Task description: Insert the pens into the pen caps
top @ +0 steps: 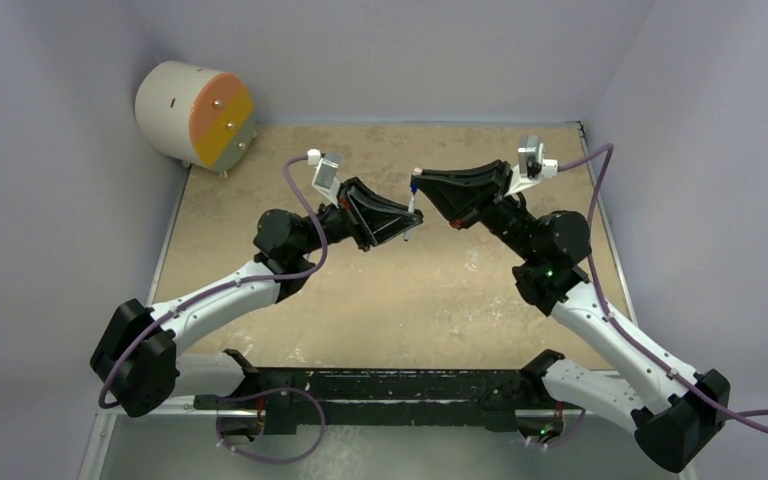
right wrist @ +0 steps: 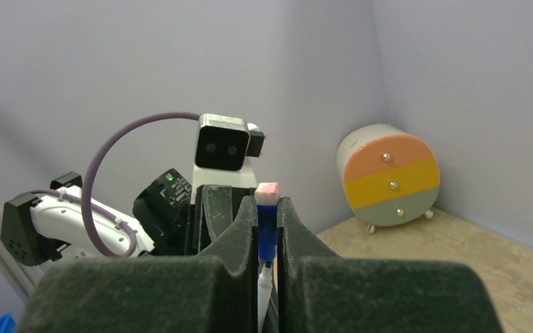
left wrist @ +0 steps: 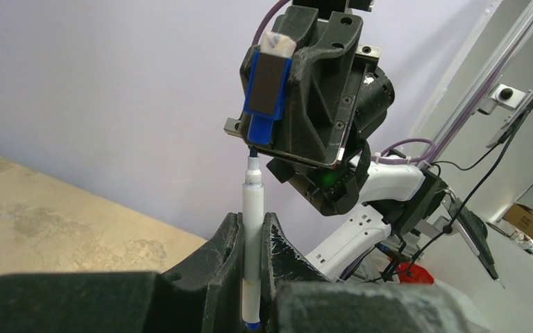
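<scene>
High over the table (top: 410, 300), the left end effector (left wrist: 252, 232) clamps the white pen (left wrist: 252, 201) upright, its blue tip just at the mouth of the blue pen cap (left wrist: 258, 128), which the right end effector (right wrist: 267, 208) pinches opening-down, apparently to align both for insertion.

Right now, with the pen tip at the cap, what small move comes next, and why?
Probably ease the pen straight along its length into the cap. The left gripper is shut on the pen, the right gripper on the cap, and the tip sits just at the cap's mouth, seemingly aligned but not seated.
</scene>
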`<state>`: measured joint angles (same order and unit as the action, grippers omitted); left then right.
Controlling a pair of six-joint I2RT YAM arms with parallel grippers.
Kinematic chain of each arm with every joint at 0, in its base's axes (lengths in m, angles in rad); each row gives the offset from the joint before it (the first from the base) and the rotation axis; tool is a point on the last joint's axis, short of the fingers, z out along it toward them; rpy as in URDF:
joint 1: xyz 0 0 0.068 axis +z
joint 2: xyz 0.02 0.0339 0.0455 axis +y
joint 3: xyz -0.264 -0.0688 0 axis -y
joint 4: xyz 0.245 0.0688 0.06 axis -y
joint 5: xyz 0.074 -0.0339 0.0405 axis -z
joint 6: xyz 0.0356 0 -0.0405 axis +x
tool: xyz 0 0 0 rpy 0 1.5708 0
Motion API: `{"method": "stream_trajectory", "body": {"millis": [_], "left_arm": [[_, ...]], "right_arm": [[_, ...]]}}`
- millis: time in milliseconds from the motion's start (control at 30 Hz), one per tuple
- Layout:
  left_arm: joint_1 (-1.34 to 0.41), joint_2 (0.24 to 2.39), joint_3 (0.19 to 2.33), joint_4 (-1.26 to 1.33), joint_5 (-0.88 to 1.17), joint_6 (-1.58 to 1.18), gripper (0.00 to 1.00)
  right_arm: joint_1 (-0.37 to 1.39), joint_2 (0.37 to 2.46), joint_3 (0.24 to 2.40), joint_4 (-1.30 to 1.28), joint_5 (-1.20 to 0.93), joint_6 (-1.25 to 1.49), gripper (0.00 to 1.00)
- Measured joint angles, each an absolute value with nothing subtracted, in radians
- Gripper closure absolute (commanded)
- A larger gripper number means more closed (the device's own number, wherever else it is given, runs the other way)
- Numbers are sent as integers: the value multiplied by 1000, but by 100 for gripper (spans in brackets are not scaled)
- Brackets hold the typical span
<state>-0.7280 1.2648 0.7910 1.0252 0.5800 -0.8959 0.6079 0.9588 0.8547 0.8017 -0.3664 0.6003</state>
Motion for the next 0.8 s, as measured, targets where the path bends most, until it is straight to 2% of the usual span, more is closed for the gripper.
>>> {"method": "stream_trajectory", "body": {"millis": [800], "left_arm": [[-728,1252,804,991,583,-844,100]], "right_arm": [[607,955,842,792,-393,650,100]]}}
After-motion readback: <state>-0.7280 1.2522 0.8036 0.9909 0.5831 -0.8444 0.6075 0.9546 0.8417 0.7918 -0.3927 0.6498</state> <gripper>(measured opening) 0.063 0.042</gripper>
